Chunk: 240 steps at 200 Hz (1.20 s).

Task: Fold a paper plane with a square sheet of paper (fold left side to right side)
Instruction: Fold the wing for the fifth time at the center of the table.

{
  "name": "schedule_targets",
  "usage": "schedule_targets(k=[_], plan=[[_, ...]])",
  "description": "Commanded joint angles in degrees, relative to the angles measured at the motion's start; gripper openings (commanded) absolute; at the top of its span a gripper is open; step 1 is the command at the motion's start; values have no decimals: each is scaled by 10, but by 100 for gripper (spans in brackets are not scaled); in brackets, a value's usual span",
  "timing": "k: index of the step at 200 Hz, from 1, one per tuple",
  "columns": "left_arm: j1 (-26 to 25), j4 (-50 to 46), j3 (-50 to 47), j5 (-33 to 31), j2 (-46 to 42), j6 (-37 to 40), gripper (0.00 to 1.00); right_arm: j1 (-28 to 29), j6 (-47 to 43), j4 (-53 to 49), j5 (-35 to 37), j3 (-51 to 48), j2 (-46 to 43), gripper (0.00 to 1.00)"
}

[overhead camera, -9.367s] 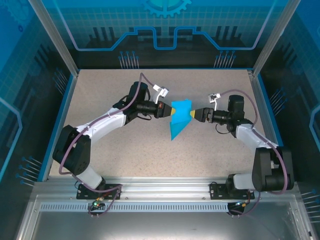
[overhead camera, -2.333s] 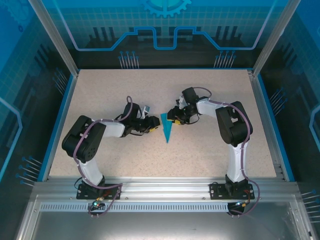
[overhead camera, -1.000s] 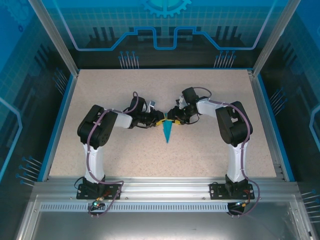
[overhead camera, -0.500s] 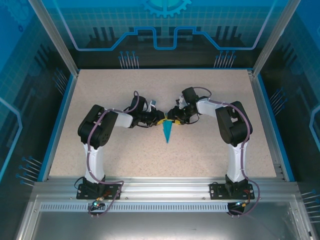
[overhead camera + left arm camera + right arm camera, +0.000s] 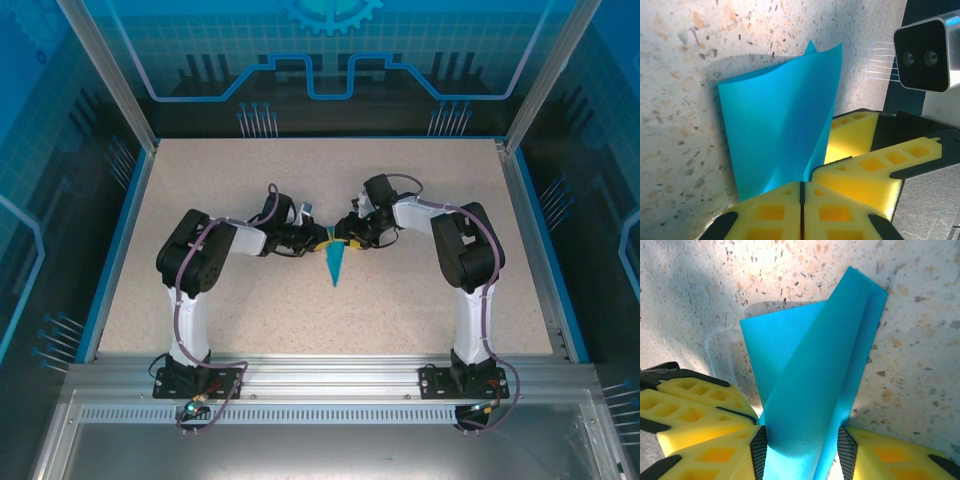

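Speckled work table inside a blue-panelled enclosure

The beige speckled tabletop [image 5: 240, 320] has a blue border [image 5: 118, 250] and a grooved aluminium rail [image 5: 330, 375] along its near side. Aluminium posts [image 5: 108, 70] rise at the far corners, and translucent blue panels [image 5: 330, 60] printed with line patterns wall it in.

The plane [image 5: 775, 135] is showing as thin, smooth, matt blue paper. The desk [image 5: 680, 75] is looking speckled, finely grained and matt. The end effector pads [image 5: 785, 200] are appearing as matt yellow moulded material with square cells. The arms [image 5: 195, 255] are gleaming in glossy black and white plastic, and the front rail [image 5: 320, 375] is showing brushed metal.
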Motion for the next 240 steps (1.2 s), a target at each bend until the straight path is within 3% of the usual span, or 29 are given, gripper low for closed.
schedule_targets(k=[1,240], plan=[[1,-17,4,1,0,17,6,19,-10,-14,11,-9,33,46],[22,-54,-3,-10,19,57,2,19,-20,-10,-19,0,34,49]])
